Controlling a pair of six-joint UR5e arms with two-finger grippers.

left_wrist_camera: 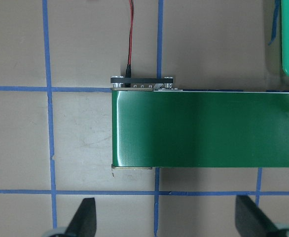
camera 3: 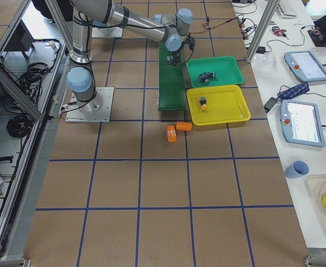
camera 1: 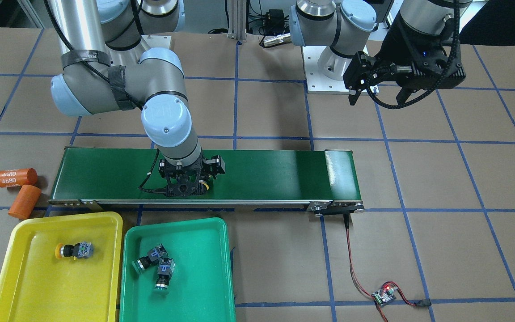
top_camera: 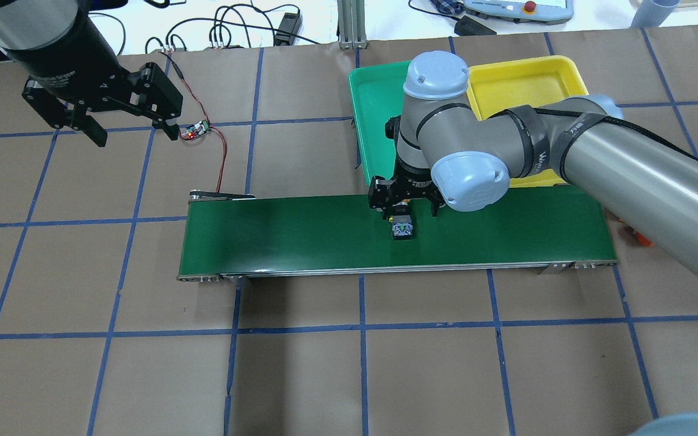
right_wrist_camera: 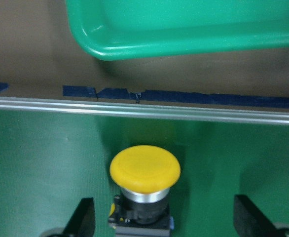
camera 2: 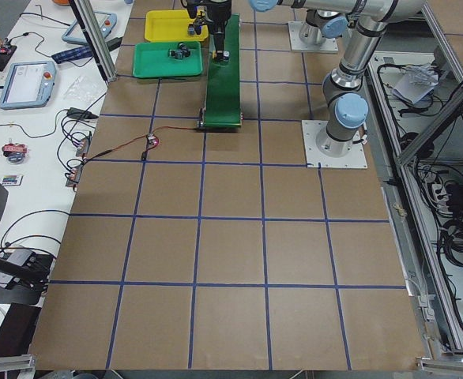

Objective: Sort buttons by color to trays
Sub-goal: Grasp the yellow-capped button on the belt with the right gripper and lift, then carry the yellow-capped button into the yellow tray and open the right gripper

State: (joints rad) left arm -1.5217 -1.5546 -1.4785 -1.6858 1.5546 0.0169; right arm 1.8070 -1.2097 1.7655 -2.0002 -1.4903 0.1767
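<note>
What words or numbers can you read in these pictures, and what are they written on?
"4680": white, printed at least twice on the orange cylinder lying beside the end of the conveyor belt.
White lettering on the black wrist of the left arm: too small to read.
White lettering on the black strap around the right arm: blurred, unreadable.

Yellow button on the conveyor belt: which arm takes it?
Right. Right gripper hangs over the yellow button, open fingers either side, near the green tray. The left gripper is beyond the far end of the conveyor belt.
</note>
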